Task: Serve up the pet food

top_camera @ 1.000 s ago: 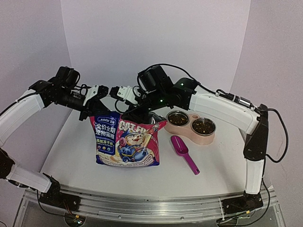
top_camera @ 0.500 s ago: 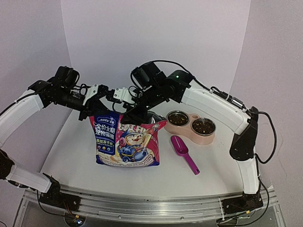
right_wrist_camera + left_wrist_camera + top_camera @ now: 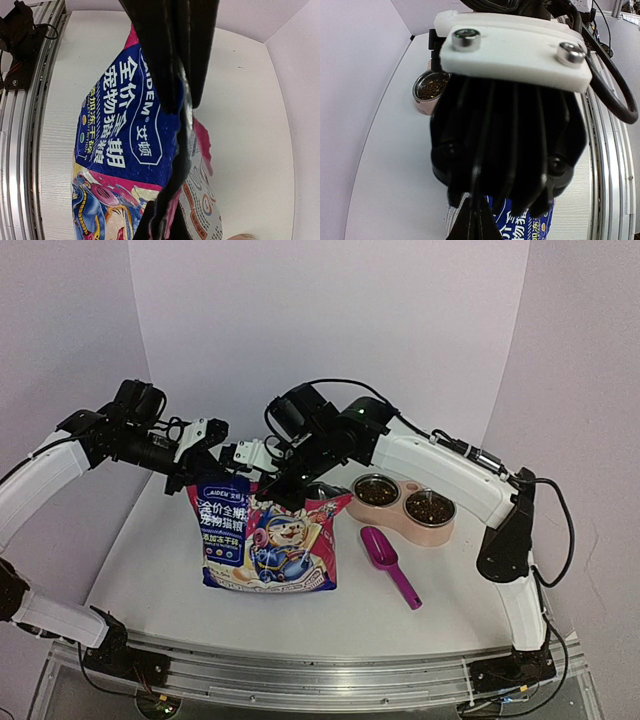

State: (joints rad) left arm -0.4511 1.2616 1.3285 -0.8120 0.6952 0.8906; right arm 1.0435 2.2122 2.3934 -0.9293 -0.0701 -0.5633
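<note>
The pet food pouch (image 3: 270, 540), glossy pink, blue and white with a cartoon cat, stands upright on the table left of centre. My left gripper (image 3: 192, 480) is shut on its top left corner, and in the left wrist view its fingertips (image 3: 475, 225) pinch the pouch (image 3: 535, 220). My right gripper (image 3: 283, 486) is shut on the top edge near the middle. In the right wrist view the pouch's (image 3: 125, 135) dark seam runs between that gripper's (image 3: 162, 225) fingers. Brown kibble (image 3: 378, 491) lies in both steel bowls.
The pink double-bowl feeder (image 3: 440, 532) sits right of the pouch, and one bowl (image 3: 431, 89) shows in the left wrist view. A magenta scoop (image 3: 388, 562) lies on the table in front of it. The right gripper's black body (image 3: 510, 125) fills the left wrist view.
My right gripper has moved down onto the pouch's top edge and closed on it. The left gripper and the pouch have stayed in place.
</note>
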